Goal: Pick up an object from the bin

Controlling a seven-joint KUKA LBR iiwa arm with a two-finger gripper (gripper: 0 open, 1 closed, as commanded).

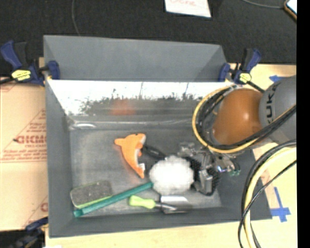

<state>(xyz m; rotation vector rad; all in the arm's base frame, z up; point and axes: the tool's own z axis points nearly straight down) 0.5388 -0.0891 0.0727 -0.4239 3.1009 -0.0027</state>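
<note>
The white fluffy ball (170,175) lies on the bin's floor, lower right of the frame's centre, and it is the thing nearest the pincer (205,180). The pincer is down inside the bin just at the ball's right side, dark against the grey metal. From here I cannot tell whether it is spread or pressed together, nor whether it touches the ball. Nothing shows clamped in it.

Above the pincer, toward the right edge of the frame, sits the arm's rounded orange cover (237,118), ringed by black and yellow cables (199,120).

Left of the ball, an orange toy fish (132,151) lies tilted, its lower end close to the ball. A small black piece (152,151) sits between the toy's upper part and the ball.

Just below the ball lies a small tool with a light green handle (142,202) and a metal tip pointing right.

A long green-handled brush (90,194) runs from near that tool down to the lower left, its grey head toward the left wall of the bin (59,180).
</note>
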